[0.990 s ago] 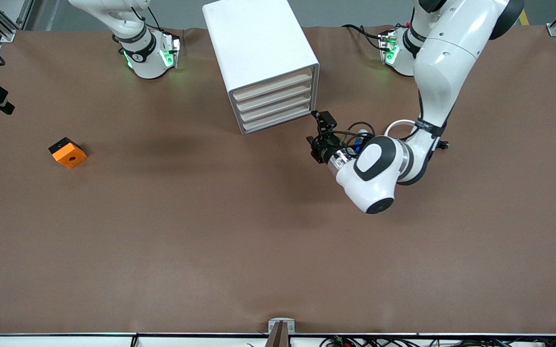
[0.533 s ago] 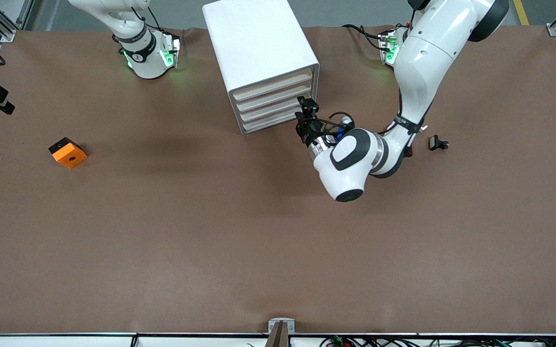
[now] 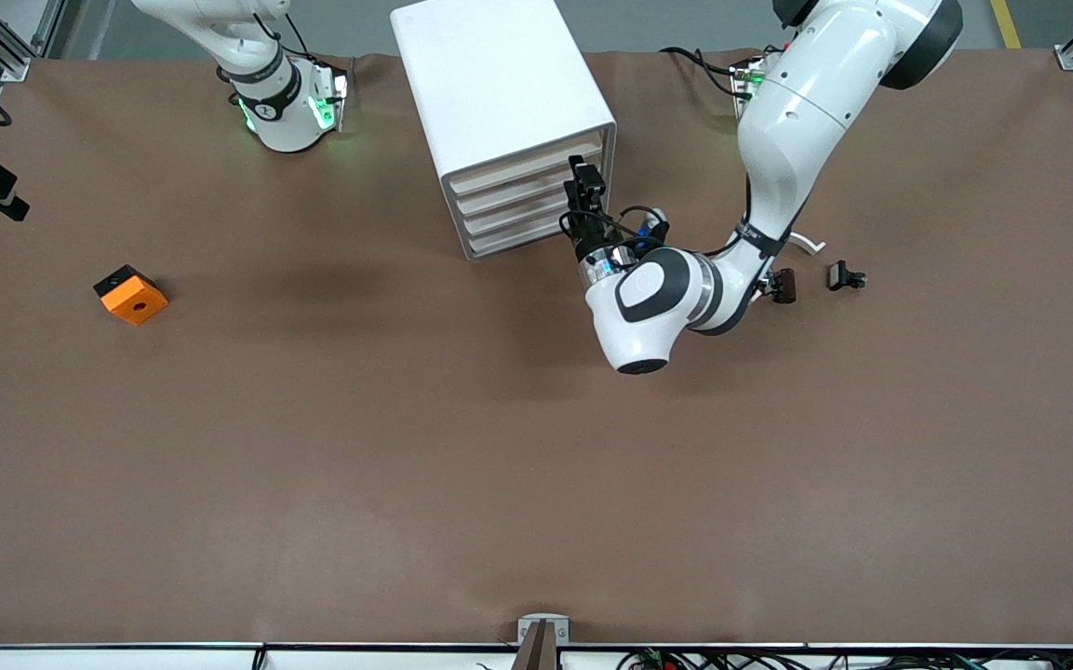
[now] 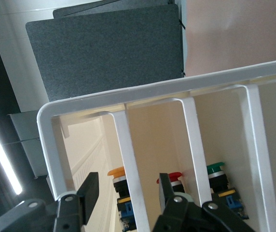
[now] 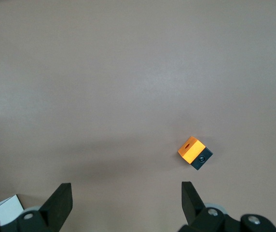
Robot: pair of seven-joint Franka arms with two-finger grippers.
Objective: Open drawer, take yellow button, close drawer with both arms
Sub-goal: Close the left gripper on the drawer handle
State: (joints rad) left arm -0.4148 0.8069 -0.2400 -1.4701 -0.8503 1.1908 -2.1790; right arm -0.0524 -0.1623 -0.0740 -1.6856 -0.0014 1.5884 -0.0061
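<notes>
Drawer (image 3: pixel 508 172), top one of 4 in the white cabinet (image 3: pixel 489 74), is shut, front flush w/ the 3 below it. Button (image 4: pixel 116 171), orange-yellow cap, sits inside it, seen in the left wrist view through the gap between cabinet top wall and the drawer's slat front. The next 2 drawers down hold a red-capped button (image 4: pixel 172 176) and a green-capped button (image 4: pixel 215 168).

Left gripper (image 3: pixel 585 181) is right at the cabinet's front, at the end of the top drawers toward the left arm's end of the table, wrist lying low and pointing at the cabinet. Fingers (image 4: pixel 92 186) part-spread, not clamped. The drawer's slat shows between them w/ a gap on each side, nothing grasped.

Right gripper (image 5: pixel 126 193) is at the left edge of the front view. Its wrist view has it hanging over bare table (image 3: pixel 406 465), fingers spread wide, holding nothing. That arm waits.

Orange block (image 3: pixel 131 295) w/ centre hole lies well apart from the cabinet, toward the right arm's end and nearer the front camera. A dark brown clip part (image 3: pixel 784 284) and a black clip part (image 3: pixel 843 275) lie near each other, off the cabinet toward the left arm's end, also nearer the camera than it.
</notes>
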